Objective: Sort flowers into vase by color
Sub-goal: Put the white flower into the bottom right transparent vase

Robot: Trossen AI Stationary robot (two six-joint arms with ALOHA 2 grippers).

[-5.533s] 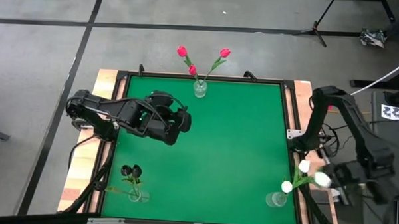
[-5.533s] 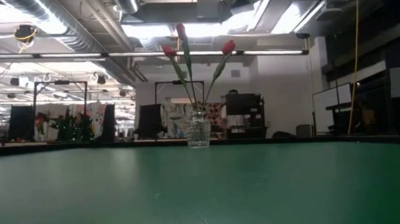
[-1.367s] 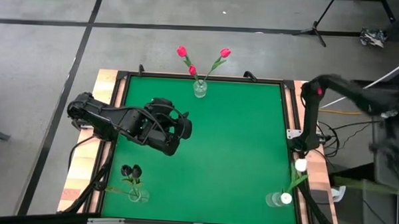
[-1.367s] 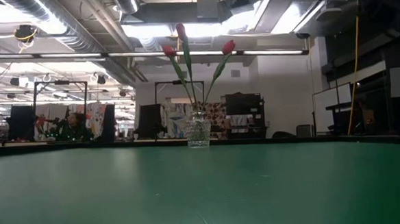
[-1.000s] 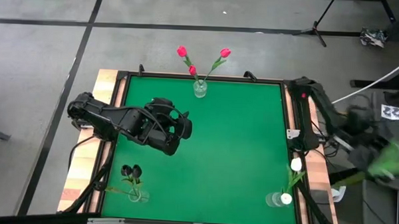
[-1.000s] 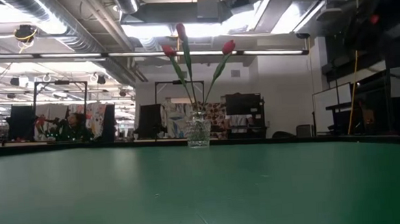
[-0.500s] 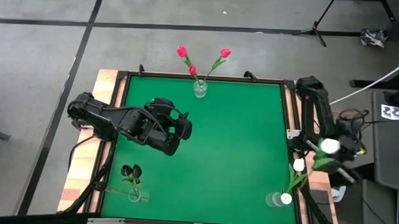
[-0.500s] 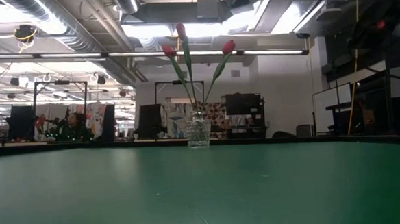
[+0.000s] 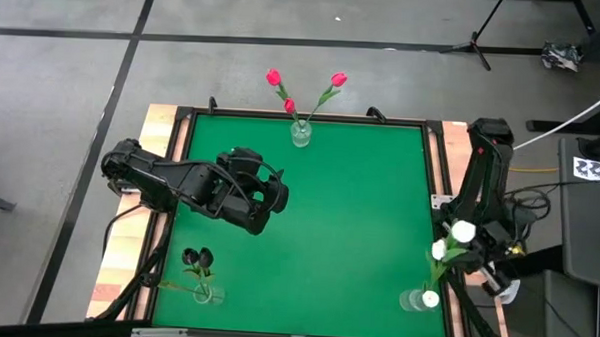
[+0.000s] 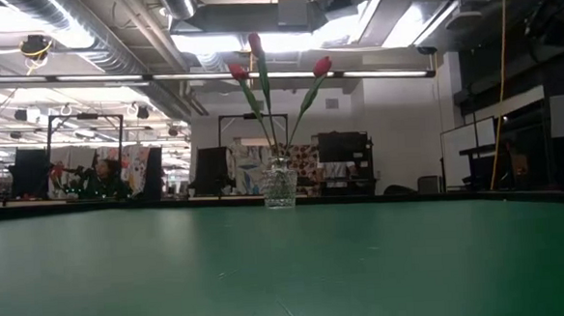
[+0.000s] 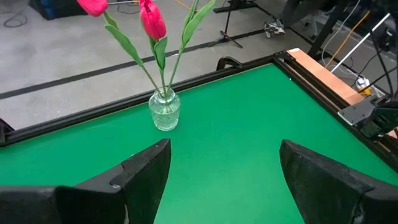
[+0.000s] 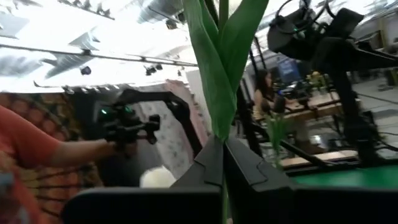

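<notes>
- A green table top [image 9: 349, 210] with a black rim and wooden side boards [image 9: 117, 257].
- A grey concrete floor [image 9: 73, 91] crossed by dark lines.
- A stand's legs [image 9: 476, 43] on the floor beyond the table.
- Ceiling light strips [image 10: 287, 73] and ducts [image 10: 130, 30] in the room behind.
- A seated person [image 12: 264, 87] at a far bench, and an orange sleeve [image 12: 25, 149] close by.

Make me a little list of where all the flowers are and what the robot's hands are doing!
pink flowers: three, in far vase
dark flowers: in near-left vase
white flowers: two at near-right vase
right gripper: shut on white flower, at table's right edge
left gripper: open, empty, over green table
</notes>
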